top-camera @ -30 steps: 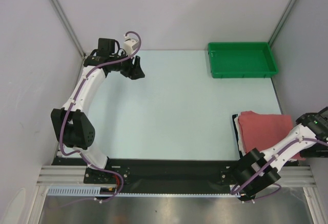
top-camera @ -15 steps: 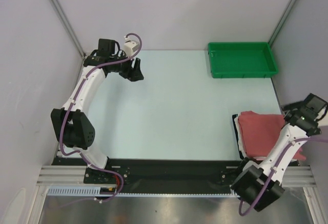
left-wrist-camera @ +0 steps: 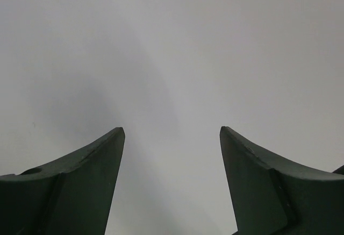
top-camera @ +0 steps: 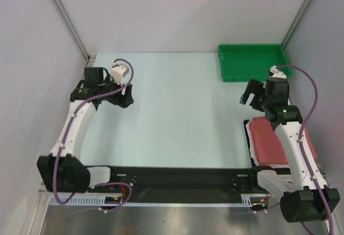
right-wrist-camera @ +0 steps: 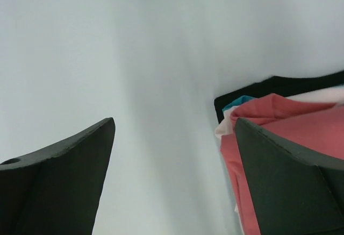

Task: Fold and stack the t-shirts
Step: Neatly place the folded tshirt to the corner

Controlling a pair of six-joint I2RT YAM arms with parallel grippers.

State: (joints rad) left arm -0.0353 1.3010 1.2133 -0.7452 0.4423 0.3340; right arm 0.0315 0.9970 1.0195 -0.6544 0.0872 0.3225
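Jaws apart, empty: L gripper (left-wrist-camera: 172, 129) pulled nearer; R gripper (right-wrist-camera: 174, 121) swung off red shirt (top-camera: 269, 141).

Lower right of the top view: the right arm (top-camera: 294, 143) covers part of the salmon-red t-shirt (top-camera: 267, 141), and the white t-shirt (top-camera: 250, 143) beneath shows only a thin edge. In the right wrist view a teal scrap (right-wrist-camera: 243, 100) is too small to identify.

Robot lab cell, plain walls (top-camera: 177, 9), aluminium frame (top-camera: 64, 16)
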